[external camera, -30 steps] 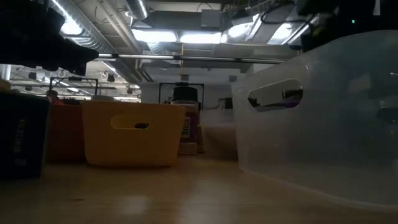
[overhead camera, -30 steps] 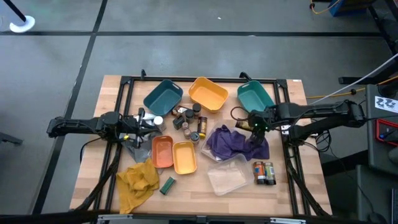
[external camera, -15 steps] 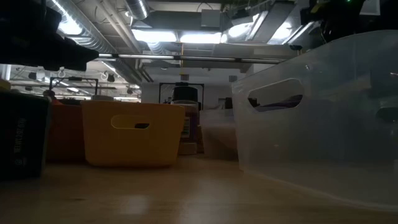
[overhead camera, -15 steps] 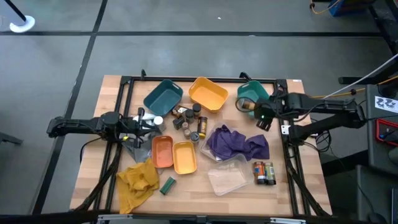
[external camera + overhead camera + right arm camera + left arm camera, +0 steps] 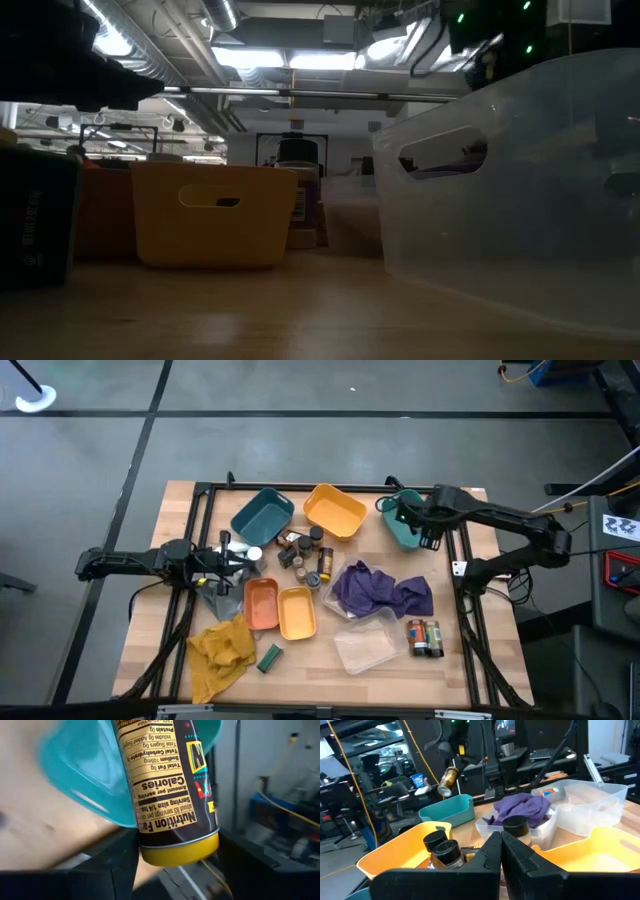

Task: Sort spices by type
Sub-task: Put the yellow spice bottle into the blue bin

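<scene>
The right gripper [image 5: 400, 515] clamps a yellow-lidded spice jar [image 5: 167, 795] above the teal tray [image 5: 400, 530] near the table's far right corner, evidently to drop it in; the left gripper [image 5: 240, 557] rests closed.

Grey floor [image 5: 300, 420] all around the wooden table [image 5: 180, 510], dark seam lines crossing it. White round base [image 5: 30, 398] on the floor at the far left corner, yellow cable [image 5: 515, 372] at the far right. Low view: open ceiling with silver ducts [image 5: 170, 45], pipes, bright strip light panels [image 5: 290, 58]. Left wrist view: cluttered lab behind the table, dark desks with a keyboard [image 5: 545, 754] and a monitor [image 5: 502, 726], yellow cable [image 5: 350, 795] hanging down at the side, shelving with gear further back. Right wrist view: grey floor [image 5: 250, 750], more cables and equipment beyond.
</scene>
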